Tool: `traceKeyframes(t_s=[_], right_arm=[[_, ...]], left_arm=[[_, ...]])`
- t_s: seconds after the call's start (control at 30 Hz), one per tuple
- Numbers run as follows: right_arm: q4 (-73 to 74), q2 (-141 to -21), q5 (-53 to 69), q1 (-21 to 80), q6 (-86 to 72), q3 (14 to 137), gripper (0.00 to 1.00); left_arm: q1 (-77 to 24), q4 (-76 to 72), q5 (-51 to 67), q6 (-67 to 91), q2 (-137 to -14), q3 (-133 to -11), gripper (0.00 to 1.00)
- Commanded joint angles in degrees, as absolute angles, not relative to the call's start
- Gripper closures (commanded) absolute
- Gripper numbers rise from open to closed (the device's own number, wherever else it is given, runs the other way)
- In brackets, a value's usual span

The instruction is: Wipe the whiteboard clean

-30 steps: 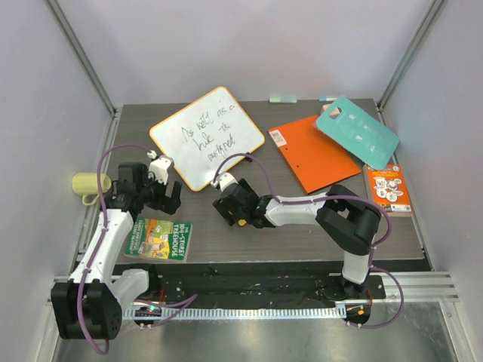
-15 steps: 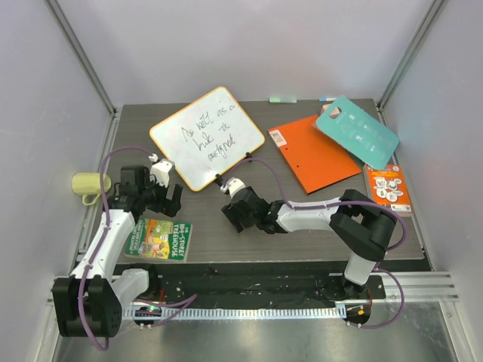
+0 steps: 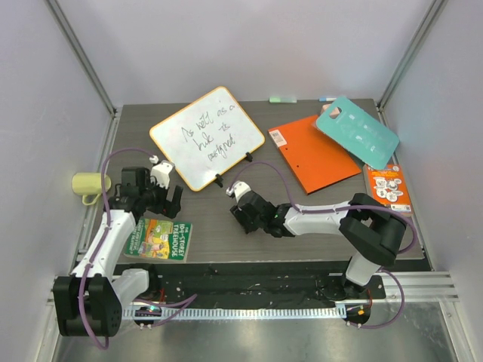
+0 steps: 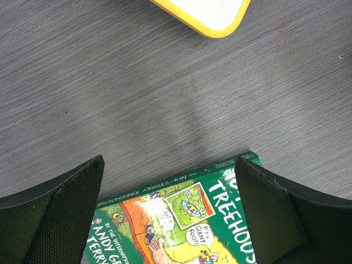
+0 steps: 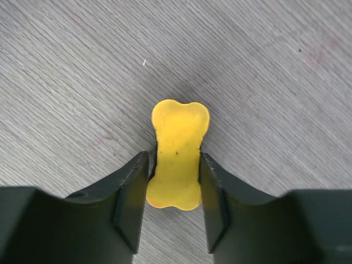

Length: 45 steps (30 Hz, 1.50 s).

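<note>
The whiteboard [image 3: 207,136], white with a yellow rim and black handwriting, lies at the back left of the table; one corner [image 4: 212,14] shows in the left wrist view. A yellow bone-shaped eraser [image 5: 179,126] lies flat on the grey table. My right gripper [image 5: 174,159] has its two fingers pressed against the eraser's narrow waist. In the top view this gripper [image 3: 243,219] is low over the table, in front of the board's near corner, and hides the eraser. My left gripper [image 3: 163,202] stands wide open and holds nothing, over the far edge of a green book [image 4: 181,220].
The green book [image 3: 158,239] lies at the front left. An orange book [image 3: 313,154], a teal card [image 3: 356,132] and a small picture book [image 3: 388,188] are on the right. A pale yellow mug [image 3: 89,185] sits at the left edge. Markers [image 3: 284,99] lie along the back.
My right gripper has slid right and nearer along the table, and its jaws have closed in on the yellow eraser. The left arm has hardly moved.
</note>
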State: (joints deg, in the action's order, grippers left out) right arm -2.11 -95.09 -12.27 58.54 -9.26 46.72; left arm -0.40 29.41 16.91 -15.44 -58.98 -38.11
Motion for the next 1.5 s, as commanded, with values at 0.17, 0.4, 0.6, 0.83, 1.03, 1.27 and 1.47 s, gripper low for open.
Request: traceKeyframes(t_s=[0.17,0.4,0.6,0.83,1.03,1.27,1.47], right_arm=[[-2.99,-95.09,-13.88,58.80,-11.25,47.90,0.87],[-5.44,-96.94,-15.21,58.89,-13.79,48.87,0.94],[-8.70,-98.96,-16.43,58.80,-16.17,52.55,0.97],[-10.54,-99.67,-19.42,58.45,-16.26,59.58,0.99],[-13.79,-98.44,-21.00,56.78,-14.86,63.19,0.99],[-17.48,-99.84,-16.45,47.39,-15.11,66.18,0.99],[-19.25,-106.15,-13.36,41.05,-13.28,73.29,0.99]], left_arm=[[1.48,27.68,17.92,-14.69,-61.25,-41.38,0.00],[8.78,25.76,28.62,-6.61,-71.87,-53.14,0.00],[17.13,19.09,43.13,10.58,-86.11,-64.59,0.05],[19.77,1.43,48.95,23.28,-100.26,-70.13,0.07],[19.78,-8.67,55.98,28.29,-109.23,-75.85,0.18],[19.51,-14.32,60.38,32.16,-115.74,-80.59,0.28],[17.58,-14.34,63.02,29.19,-118.48,-82.79,0.36]])
